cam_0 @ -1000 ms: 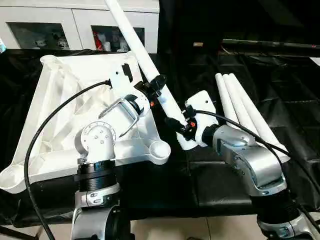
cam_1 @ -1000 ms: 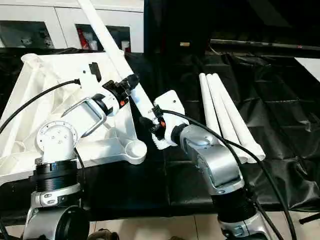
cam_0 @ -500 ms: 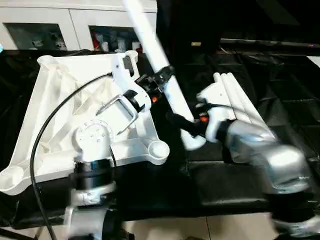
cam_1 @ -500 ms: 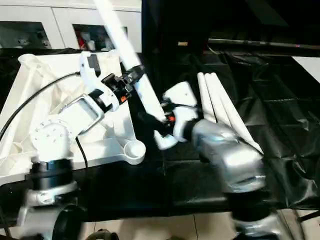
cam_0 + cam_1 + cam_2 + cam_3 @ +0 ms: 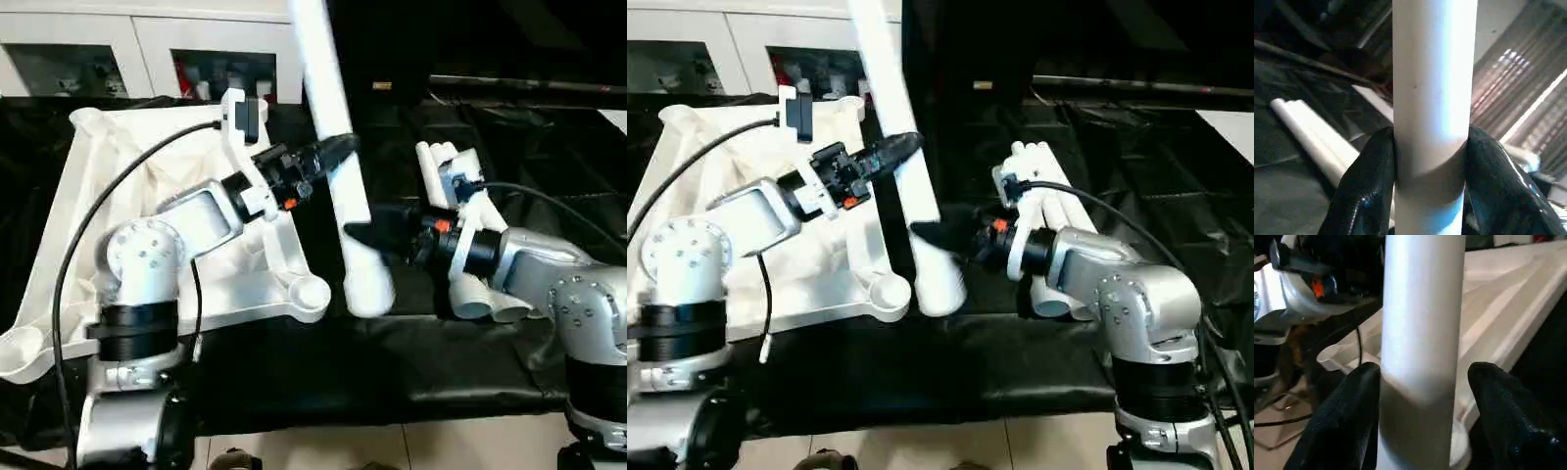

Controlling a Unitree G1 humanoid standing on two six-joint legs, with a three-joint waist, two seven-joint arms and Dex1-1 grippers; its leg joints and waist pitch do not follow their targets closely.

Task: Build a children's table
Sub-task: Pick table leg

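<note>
Leg [image 5: 338, 157] still leans well over; a second ago it leaned hard, its top far over toward the cabinet side of the tabletop. Its wide lower end has swung out and hangs just beside the near corner socket [image 5: 312, 292] of the tabletop [image 5: 108, 196], not yet over it and not in it.

Left gripper [image 5: 1431, 161] is clamped on the leg, one black finger pressed to each side, partway up from the wide end. No change in its grip over the last second.

Right gripper [image 5: 1422, 396] has let go. Its fingers [image 5: 1352, 416] stand apart with the leg between them; one finger is close against the tube, the other shows a clear gap. A second ago it was closed on the lower part of the leg. So the leg's weight is on the left gripper alone, and the right one looks placed to steady or re-take the lower end.

Judgement: the step in hand is seating this first leg. The tube is turned up the right way; what remains is standing it upright, shifting the wide end sideways over the socket and pressing down.

Around the socket: tabletop lies underside up on black cloth [image 5: 392, 362], ribs showing, another socket at the far corner. Three spare legs [image 5: 1043, 186] lie together on the cloth, on the far side of the right arm from the socket. White cabinet [image 5: 147, 49] stands behind the tabletop.

In the way: left arm's cable [image 5: 88, 245] loops across the tabletop. The raised rim around the socket could catch the leg's end if it comes in low.
</note>
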